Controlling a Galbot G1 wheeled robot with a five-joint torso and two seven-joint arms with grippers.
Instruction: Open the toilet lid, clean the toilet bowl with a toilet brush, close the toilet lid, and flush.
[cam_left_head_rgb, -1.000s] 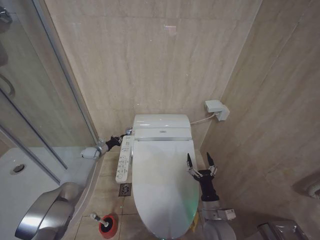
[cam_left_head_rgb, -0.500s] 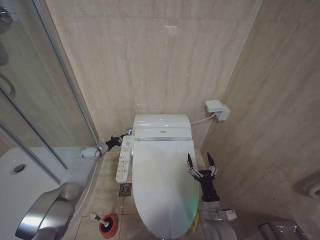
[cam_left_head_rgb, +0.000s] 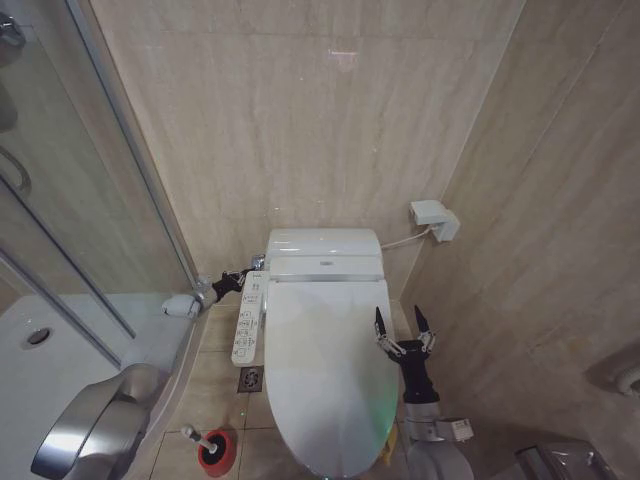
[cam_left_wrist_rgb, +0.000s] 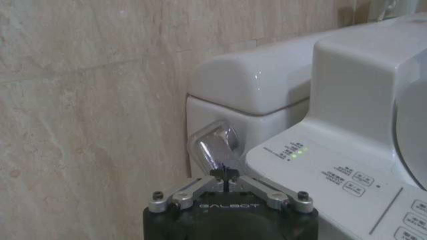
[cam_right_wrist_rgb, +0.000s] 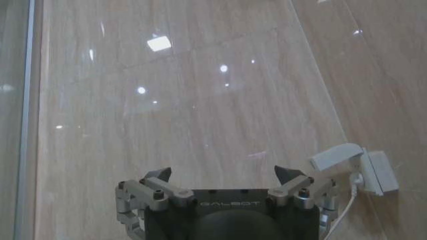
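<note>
Two claws: left claw (cam_left_wrist_rgb: 225, 176) pinched shut at chrome flush lever (cam_left_wrist_rgb: 215, 148); right claw (cam_left_head_rgb: 404, 328) spread wide, empty, beside glossy oval toilet lid (cam_left_head_rgb: 322, 372).

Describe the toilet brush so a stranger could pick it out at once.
Start at the toilet with its closed lid. On the floor tiles beside it, toward the shower tray, stands the brush in a red cup. Its thin white handle leans out of the cup, the only red thing down there.

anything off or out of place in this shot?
Nothing stands out. The toilet lid is down, the toilet brush sits in its red holder on the floor, the left gripper is shut at the chrome flush lever, and the right gripper hovers open beside the toilet.
</note>
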